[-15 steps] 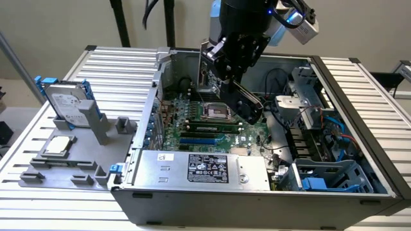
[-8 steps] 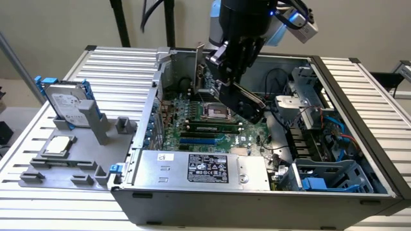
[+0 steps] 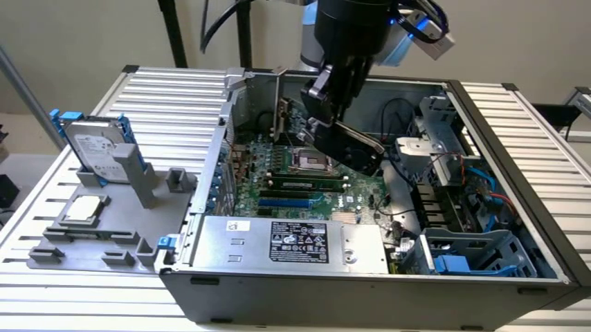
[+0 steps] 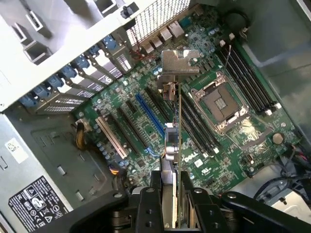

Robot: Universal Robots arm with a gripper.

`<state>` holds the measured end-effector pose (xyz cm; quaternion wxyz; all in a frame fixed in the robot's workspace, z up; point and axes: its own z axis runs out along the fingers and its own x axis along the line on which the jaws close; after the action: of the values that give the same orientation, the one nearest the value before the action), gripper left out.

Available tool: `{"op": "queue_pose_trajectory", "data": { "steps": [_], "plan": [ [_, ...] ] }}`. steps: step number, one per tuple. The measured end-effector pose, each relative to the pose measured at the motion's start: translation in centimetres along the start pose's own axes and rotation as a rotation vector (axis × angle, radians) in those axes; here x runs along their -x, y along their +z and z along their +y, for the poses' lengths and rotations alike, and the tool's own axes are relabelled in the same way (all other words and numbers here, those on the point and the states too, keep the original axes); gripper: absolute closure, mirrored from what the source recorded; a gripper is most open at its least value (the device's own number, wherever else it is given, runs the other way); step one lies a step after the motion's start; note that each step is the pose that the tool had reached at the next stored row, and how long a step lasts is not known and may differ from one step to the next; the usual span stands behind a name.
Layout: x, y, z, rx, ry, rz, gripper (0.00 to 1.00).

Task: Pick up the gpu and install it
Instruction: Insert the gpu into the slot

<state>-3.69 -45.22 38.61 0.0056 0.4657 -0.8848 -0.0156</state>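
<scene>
Closed on the gpu [image 4: 179, 141], the gripper [image 4: 172, 196] holds the thin card edge-on over the green motherboard [image 4: 252, 133] in the wrist view, with its silver bracket [image 4: 179, 62] at the far end. The exterior view has the arm reaching down into the open computer case [image 3: 369, 290] at upper middle, near the processor socket [image 3: 309, 162]. That case lies on a ribbed metal surface [image 3: 166, 90], and a hard drive [image 3: 93, 149] stands in a grey holder at the exterior view's left.

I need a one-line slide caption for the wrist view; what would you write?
The end effector grips the gpu edge-on over the motherboard, silver bracket at the card's far end.
</scene>
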Motion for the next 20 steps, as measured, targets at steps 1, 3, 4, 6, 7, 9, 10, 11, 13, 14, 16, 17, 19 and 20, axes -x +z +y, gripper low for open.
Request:
{"op": "queue_pose_trajectory", "data": {
  "steps": [1, 3, 4, 6, 7, 9, 10, 11, 13, 14, 16, 17, 19, 20],
  "plan": [
    [0.0, 0.06, 0.00, 0.0001, -0.018, 0.0005, 0.73],
    [0.0, 0.19, -0.01, 0.0002, -0.055, 0.0018, 0.73],
    [0.0, 0.26, -0.01, 0.0003, -0.073, 0.0024, 0.73],
    [0.0, 0.39, -0.01, 0.0005, -0.110, 0.0036, 0.73],
    [0.0, 0.46, -0.01, 0.0006, -0.128, 0.0042, 0.73],
    [0.0, 0.59, -0.02, 0.0008, -0.164, 0.0053, 0.73],
    [0.0, 0.65, -0.02, 0.0008, -0.182, 0.0060, 0.73],
    [0.0, 0.72, -0.02, 0.0009, -0.200, 0.0065, 0.73],
    [0.0, 0.82, -0.03, 0.0010, -0.236, 0.0078, 0.73],
    [0.0, 0.87, -0.03, 0.0011, -0.254, 0.0084, 0.73],
    [0.0, 0.97, -0.03, 0.0012, -0.292, 0.0097, 0.73],
    [0.0, 1.02, -0.03, 0.0012, -0.310, 0.0103, 0.73],
    [0.0, 1.16, -0.04, 0.0006, -0.346, 0.0111, 0.73],
    [0.0, 1.24, -0.04, -0.0008, -0.363, 0.0112, 0.73]
  ]
}}
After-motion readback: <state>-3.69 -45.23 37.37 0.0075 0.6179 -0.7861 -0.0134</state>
